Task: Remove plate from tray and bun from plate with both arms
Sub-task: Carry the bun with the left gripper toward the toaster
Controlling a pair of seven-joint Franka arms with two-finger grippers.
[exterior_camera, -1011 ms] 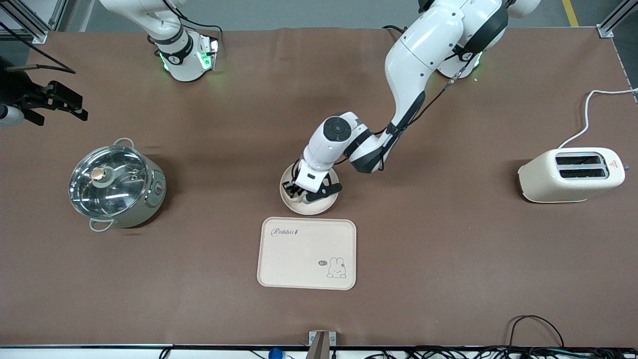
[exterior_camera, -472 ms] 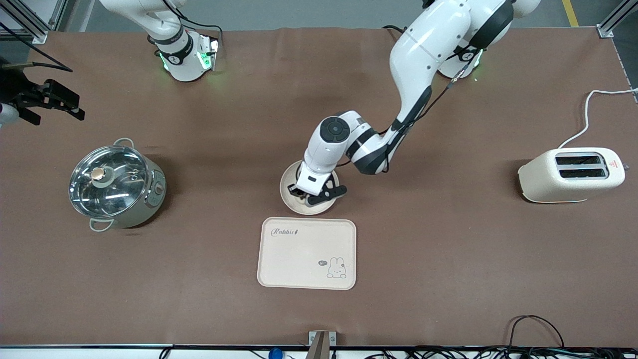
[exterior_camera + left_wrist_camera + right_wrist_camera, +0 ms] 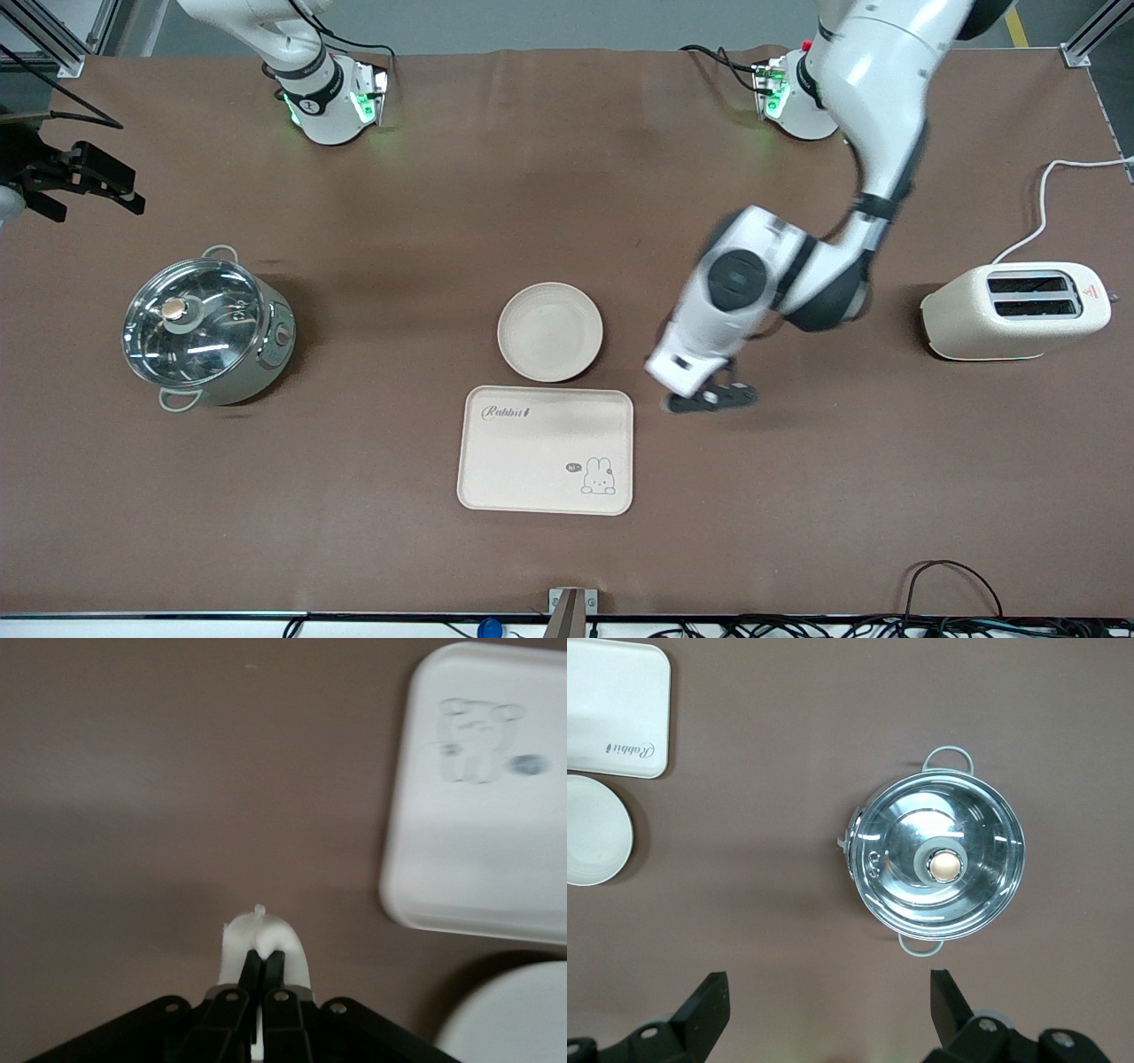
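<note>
The round cream plate (image 3: 550, 332) lies empty on the table, just farther from the front camera than the tray; it also shows in the left wrist view (image 3: 518, 1020) and the right wrist view (image 3: 589, 842). My left gripper (image 3: 709, 399) is over bare table beside the tray, toward the left arm's end. In the left wrist view it (image 3: 264, 958) is shut on the small pale bun (image 3: 266, 937). In the front view the wrist hides the bun. My right gripper (image 3: 84, 182) waits open and empty (image 3: 830, 1010), high over the right arm's end of the table beside the pot.
The rectangular cream rabbit tray (image 3: 545, 450) lies near the front edge, also in the wrist views (image 3: 478, 842) (image 3: 611, 709). A steel pot with a glass lid (image 3: 205, 328) (image 3: 939, 864) stands toward the right arm's end. A cream toaster (image 3: 1014, 310) stands toward the left arm's end.
My left gripper has lifted off the plate and swung toward the left arm's end, carrying the bun. The plate now lies bare. The right gripper has barely moved.
</note>
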